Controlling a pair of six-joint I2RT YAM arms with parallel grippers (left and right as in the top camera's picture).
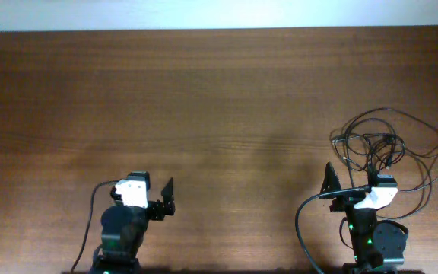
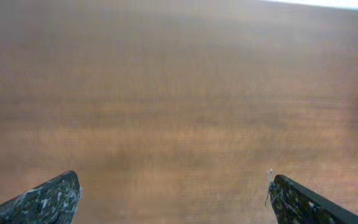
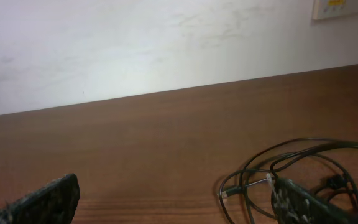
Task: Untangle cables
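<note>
Cables point(image 1: 367, 139) knotted, work all ahead

They lie in one black heap on the wooden table point(image 1: 204, 91), at its right side, just ahead of the right gripper point(image 1: 330, 179), whose fingers stand apart on nothing. The left gripper point(image 1: 168, 196), likewise spread and empty, sits well apart. No strand looks separated yet. Loops reach near the right edge; bare wood to the left gives room to spread them.

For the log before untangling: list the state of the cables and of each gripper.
cables: tangled in one loose heap, not held by either gripper.
left gripper: open, empty, no cable in its view.
right gripper: open, empty, close beside the cables.
</note>
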